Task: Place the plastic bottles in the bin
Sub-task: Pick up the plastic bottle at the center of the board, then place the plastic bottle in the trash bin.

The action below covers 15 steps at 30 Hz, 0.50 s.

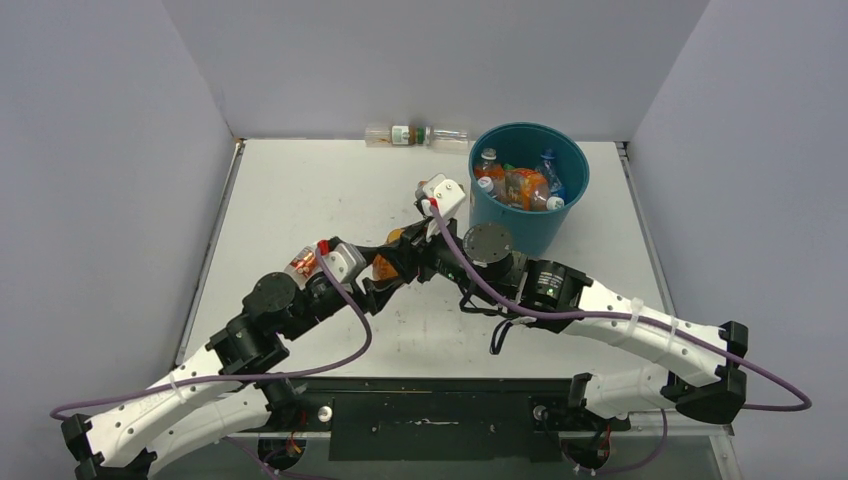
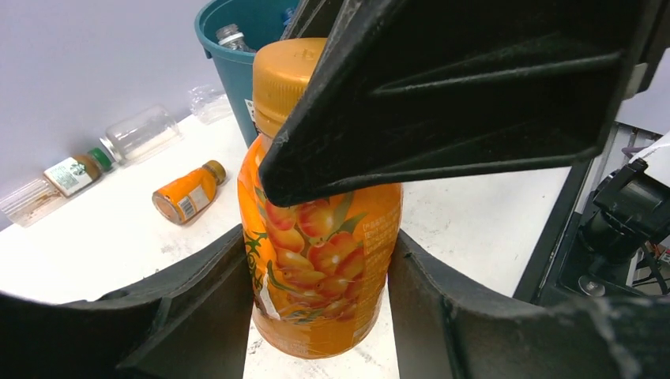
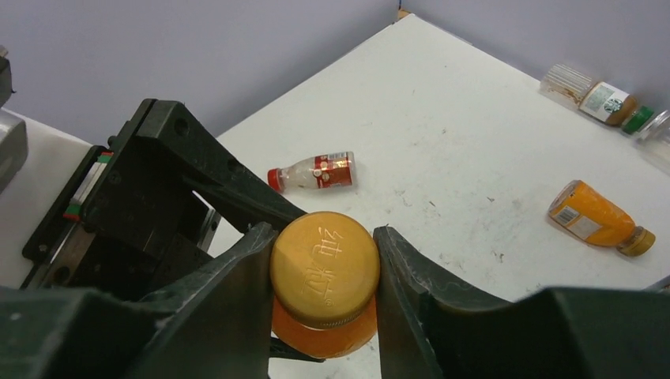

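1. Bin (image 1: 545,225): teal, round, upright at the far right of the tabletop (image 1: 300,200). Rigid wall and a wide mouth. Several bottles lie inside.
2. Large orange bottle (image 2: 320,237): held between my two arms, near the bin's left side. My left jaws are clenched around its labelled body. My right jaws are clenched on its gold cap (image 3: 325,264). Its base is off the tabletop. I judge the wall thin and yielding and the wrap label slick, so the hard cap and the shoulder under it give the surer hold. The fill level is hidden, so the weight is uncertain.
3. Clear bottles along the far wall (image 1: 400,134): lying down, one with a white-and-green label. Probably light, crushable and prone to rolling, so best taken across the middle.
4. Red-labelled clear bottle (image 3: 316,171): lying on the tabletop beside my left arm. It looks empty and light.
5. Small orange bottle (image 3: 596,215): lying on open tabletop, well apart from the others. Its squat body suits a grip across the width.
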Motion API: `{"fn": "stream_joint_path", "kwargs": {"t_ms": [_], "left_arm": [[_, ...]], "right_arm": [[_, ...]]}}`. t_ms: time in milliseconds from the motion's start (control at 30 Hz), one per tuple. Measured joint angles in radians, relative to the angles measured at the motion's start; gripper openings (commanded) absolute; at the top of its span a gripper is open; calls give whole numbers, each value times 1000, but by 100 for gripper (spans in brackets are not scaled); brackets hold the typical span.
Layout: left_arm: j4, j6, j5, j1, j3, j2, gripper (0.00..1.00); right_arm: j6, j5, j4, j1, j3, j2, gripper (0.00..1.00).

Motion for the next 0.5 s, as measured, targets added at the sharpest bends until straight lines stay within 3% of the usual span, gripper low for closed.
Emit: {"fn": "stream_joint_path", "kwargs": {"t_ms": [67, 100, 200, 367, 500], "left_arm": [[2, -7, 0, 0, -6, -4, 63], [7, -9, -1, 0, -11, -6, 96], [45, -11, -10, 2, -42, -30, 96], [121, -14, -54, 1, -114, -111, 96], [174, -13, -111, 1, -139, -148, 96]], "right_arm": [[3, -2, -3, -1, 0, 2, 16], [2, -3, -2, -1, 0, 3, 13], [-4, 17, -13, -2, 5, 3, 5], [-57, 182, -37, -49, 69, 2, 5], [-112, 329, 69, -207, 73, -36, 5]]}}
